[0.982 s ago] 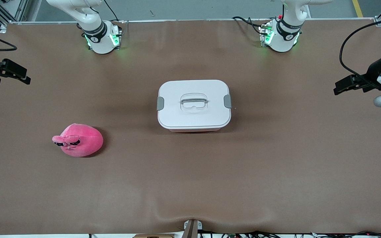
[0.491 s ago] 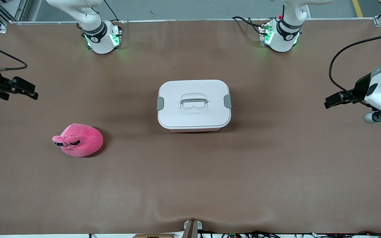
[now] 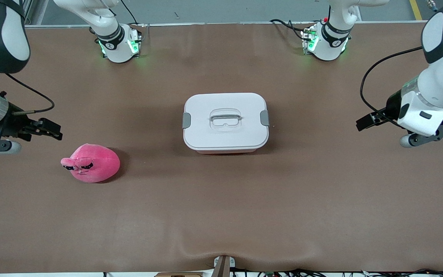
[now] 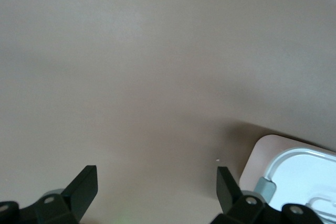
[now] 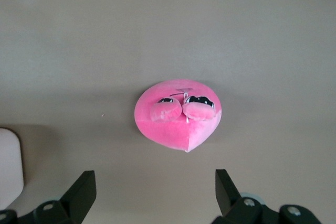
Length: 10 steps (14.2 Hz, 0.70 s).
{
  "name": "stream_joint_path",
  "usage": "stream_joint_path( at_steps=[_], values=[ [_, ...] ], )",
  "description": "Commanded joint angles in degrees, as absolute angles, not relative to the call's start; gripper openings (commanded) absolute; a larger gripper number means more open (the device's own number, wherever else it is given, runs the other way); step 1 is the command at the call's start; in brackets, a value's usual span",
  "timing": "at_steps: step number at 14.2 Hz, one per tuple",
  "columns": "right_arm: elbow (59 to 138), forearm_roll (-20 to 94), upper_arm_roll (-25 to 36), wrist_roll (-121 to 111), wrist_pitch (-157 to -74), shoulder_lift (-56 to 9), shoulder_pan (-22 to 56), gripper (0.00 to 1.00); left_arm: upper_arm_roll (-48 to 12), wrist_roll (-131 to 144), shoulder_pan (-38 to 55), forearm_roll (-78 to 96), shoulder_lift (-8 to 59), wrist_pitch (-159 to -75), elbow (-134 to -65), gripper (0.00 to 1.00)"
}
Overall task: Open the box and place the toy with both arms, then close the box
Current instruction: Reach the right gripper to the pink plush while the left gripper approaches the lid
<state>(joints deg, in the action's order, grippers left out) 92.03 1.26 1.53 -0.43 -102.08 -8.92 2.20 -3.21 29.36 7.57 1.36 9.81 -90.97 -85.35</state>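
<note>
The box (image 3: 225,121) sits shut at the table's middle, white lid with two grey end clips and a recessed grey handle; one corner shows in the left wrist view (image 4: 294,174). The pink toy (image 3: 92,162) lies nearer the front camera, toward the right arm's end; it shows in the right wrist view (image 5: 178,120). My right gripper (image 3: 54,131) is open and empty, up over the table beside the toy. My left gripper (image 3: 363,124) is open and empty, over bare table toward the left arm's end, apart from the box.
The brown table has a small grey bracket at the edge nearest the front camera. The arm bases (image 3: 119,42) stand along the table's edge farthest from that camera.
Both arms have swung in over the table. The right gripper has come closer to the toy, the left gripper closer to the box. Box and toy have not moved.
</note>
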Motion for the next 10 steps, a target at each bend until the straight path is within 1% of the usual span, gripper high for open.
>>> stream_joint_path(
  at_steps=[1,6,10],
  values=[
    [94.3,1.8,1.9,-0.9,-104.6,-8.4,2.5,1.00,-3.2,34.2,9.4,2.2,11.1,-91.1,-83.7,1.00],
    [94.3,1.8,2.0,-4.9,-105.6,-10.8,2.0,1.00,-3.2,46.5,13.7,2.3,12.0,-92.7,-83.7,1.00],
    [94.4,1.0,2.0,-9.0,-109.1,-13.8,2.5,1.00,-3.2,57.2,17.6,2.3,12.8,-93.5,-83.7,1.00]
  ],
)
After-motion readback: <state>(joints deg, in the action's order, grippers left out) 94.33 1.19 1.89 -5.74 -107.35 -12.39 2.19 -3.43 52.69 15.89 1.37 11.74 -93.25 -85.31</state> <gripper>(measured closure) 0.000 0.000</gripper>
